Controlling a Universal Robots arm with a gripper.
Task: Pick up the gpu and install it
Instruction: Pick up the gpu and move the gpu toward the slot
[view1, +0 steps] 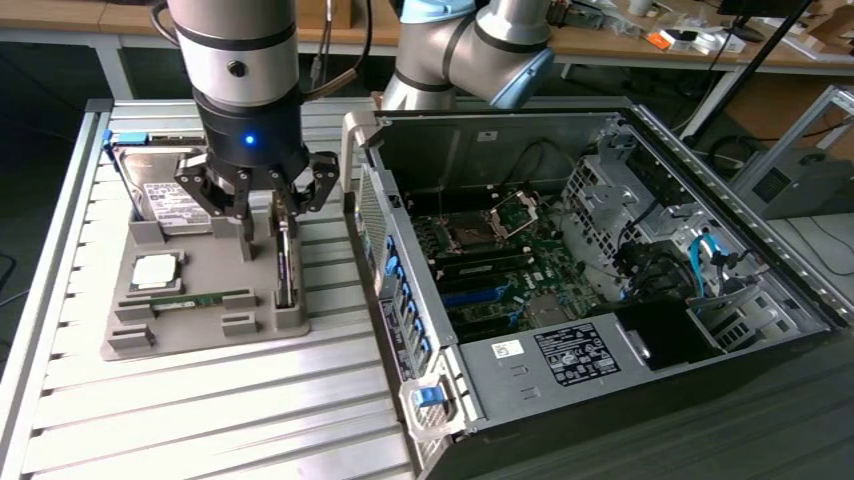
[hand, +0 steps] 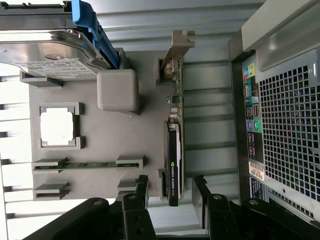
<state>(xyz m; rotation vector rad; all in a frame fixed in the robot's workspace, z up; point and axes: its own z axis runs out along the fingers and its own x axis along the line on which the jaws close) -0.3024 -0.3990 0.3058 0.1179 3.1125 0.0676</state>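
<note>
The gpu (view1: 283, 262) (hand: 175, 150) is seen standing on its long edge in a slot of the grey tray (view1: 200, 255) (hand: 115, 135), along the tray edge that faces the computer case (view1: 601, 250) (hand: 290, 125). Its silver end bracket (hand: 177, 47) is at the tray end where the hard drive (view1: 167, 200) (hand: 50, 50) lies.

The gripper (view1: 263, 235) (hand: 171, 184) is partly open and nothing is held in it. Its black fingers (hand: 141, 192) are set on either side of the card's other end. A gap is visible on each side, so the card is not touched.

Between the tray's case-side edge and the case wall, only a narrow band of slatted table (view1: 200, 420) (hand: 150, 20) is left. On the card's inward side, bare tray surface separates it from a raised square block (hand: 118, 90). The same bare surface separates it from the memory stick (view1: 187, 298) (hand: 87, 164), which lies in its own slot. A processor chip (view1: 154, 268) (hand: 56, 126) is seated in a square frame further into the tray, well apart from the card. The case is laid with its open side up, and the motherboard (view1: 494, 260) is exposed inside.

The tray is rested flat on the ribbed metal table. Beyond the tray's hard-drive end, cluttered workbenches (view1: 694, 45) can be made out.
</note>
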